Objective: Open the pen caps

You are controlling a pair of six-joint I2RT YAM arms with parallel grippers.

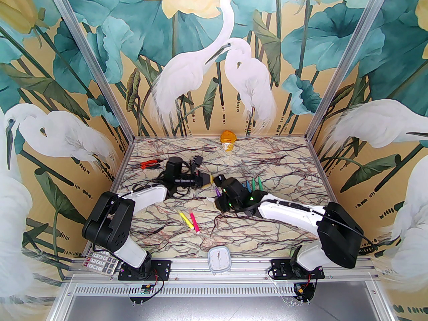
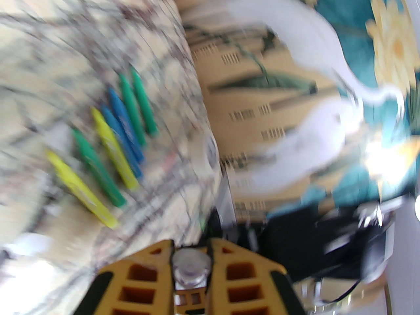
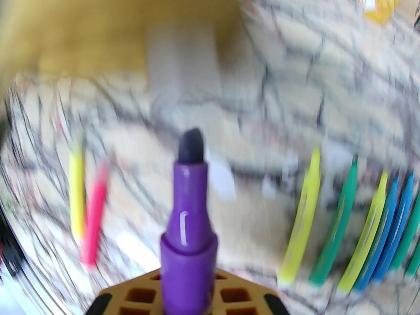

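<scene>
My right gripper is shut on a purple pen, which stands upright with its dark tip bare. In the top view the right gripper and the purple pen sit at the table's centre. Just beside them is my left gripper, with its yellow fingers closed. The left wrist view shows the left gripper shut on a small clear pen cap. A yellow pen and a pink pen lie nearer the front. A row of green, blue and yellow pens lies beside the right wrist.
Orange-handled pliers lie at the back left. An orange-lidded cup stands at the back wall. At the front edge is a white timer, and a calculator sits by the left base. Both wrist views are motion-blurred.
</scene>
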